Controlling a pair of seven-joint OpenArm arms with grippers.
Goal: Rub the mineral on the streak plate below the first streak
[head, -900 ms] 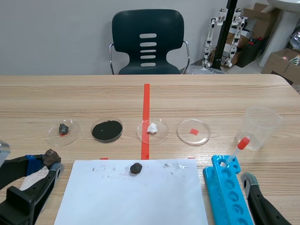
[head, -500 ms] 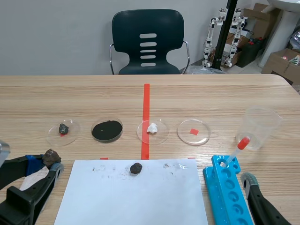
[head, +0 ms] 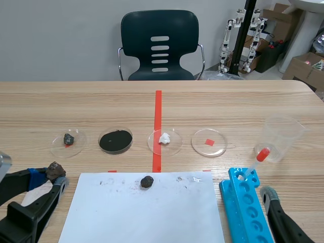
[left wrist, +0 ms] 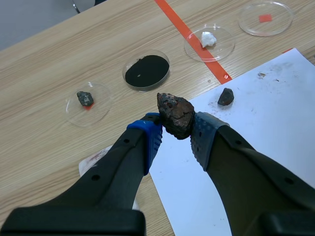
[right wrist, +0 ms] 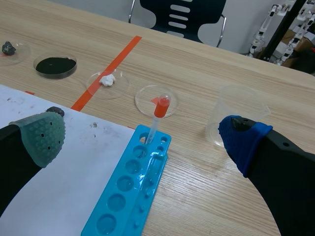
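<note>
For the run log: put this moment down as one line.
left fingers: shut on mineral, beside white sheet | right fingers: open, by blue well tray | rubbing: not yet begun

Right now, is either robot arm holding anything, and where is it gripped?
The left gripper pinches a dark brown rock by its lower sides; the right gripper is open and empty.

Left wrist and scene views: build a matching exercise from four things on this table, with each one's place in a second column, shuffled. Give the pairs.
Things:
1. brown mineral
2. small dark rock
3. pipette
4. white lump

Places:
A. standing in the blue well tray
B. in a clear dish
C. pinched between the fingers of the left gripper
D. loose on the white sheet

Pairs: 1-C, 2-D, 3-A, 4-B
</note>
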